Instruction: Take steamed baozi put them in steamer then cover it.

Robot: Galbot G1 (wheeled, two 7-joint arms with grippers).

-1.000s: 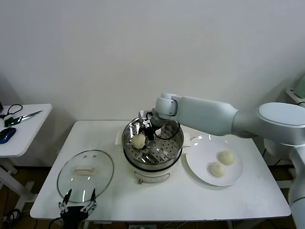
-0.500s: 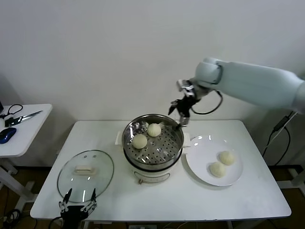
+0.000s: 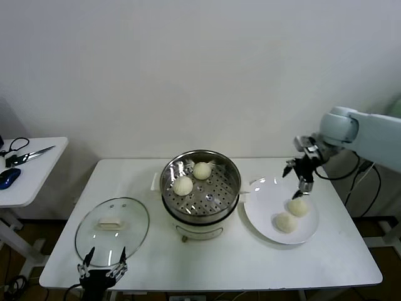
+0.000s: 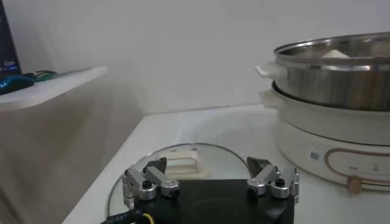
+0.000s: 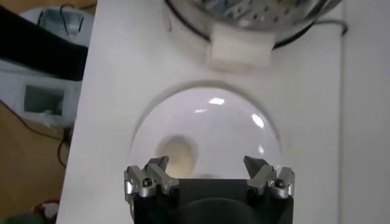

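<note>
You have two smooth, domed baozi [image 3: 192, 178] on the perforated tray of the shiny steel steamer [image 3: 201, 191]; two more sit on the flat white plate [image 3: 263, 216]. Your right tool [image 3: 301, 180] hangs above that plate, jaws wide and empty. The glass cover [image 3: 112, 231] lies on the counter [image 3: 263, 260] by your parked left tool [image 3: 100, 273], also wide. The right wrist view shows only one plate bun.

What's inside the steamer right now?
Two baozi sit on the perforated tray inside the steamer. Below the tray is hidden. The cover lies off on the table.
</note>
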